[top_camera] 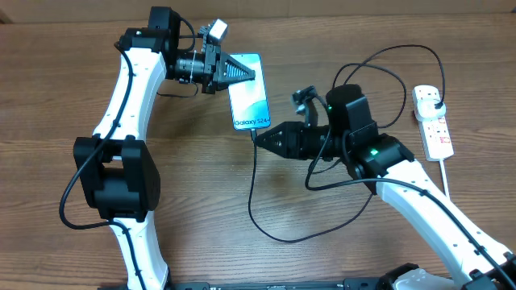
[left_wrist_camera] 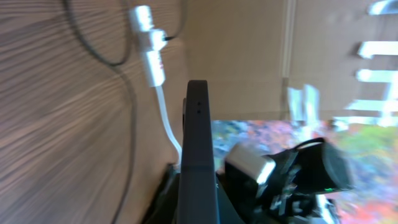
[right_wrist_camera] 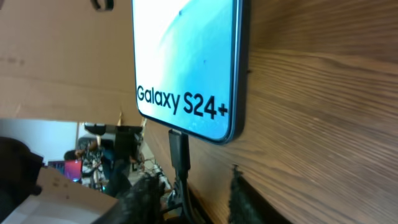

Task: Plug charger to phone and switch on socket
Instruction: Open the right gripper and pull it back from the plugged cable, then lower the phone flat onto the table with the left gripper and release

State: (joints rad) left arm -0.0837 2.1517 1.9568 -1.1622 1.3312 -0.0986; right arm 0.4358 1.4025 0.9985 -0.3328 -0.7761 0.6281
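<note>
While your left gripper (top_camera: 245, 71) clamps phone (top_camera: 250, 101), draw right gripper away from the plugged-in charger (right_wrist_camera: 179, 149) tip. Grip of right gripper (top_camera: 259, 138): opening, letting go of the charger plug.

A robotics lab: two white-and-black robot arms (top_camera: 121, 89) on a brown wood-grain table (top_camera: 48, 97), cluttered dark equipment (right_wrist_camera: 93, 158) lower left in the right wrist view, and ceiling strip lights (left_wrist_camera: 376, 46).

White arm links (top_camera: 121, 84), black joint housings (top_camera: 117, 181), looped black cables (top_camera: 64, 201), green status lights (top_camera: 373, 151); left pincer (top_camera: 246, 71), right pincer (top_camera: 260, 138) black, tapered.
</note>
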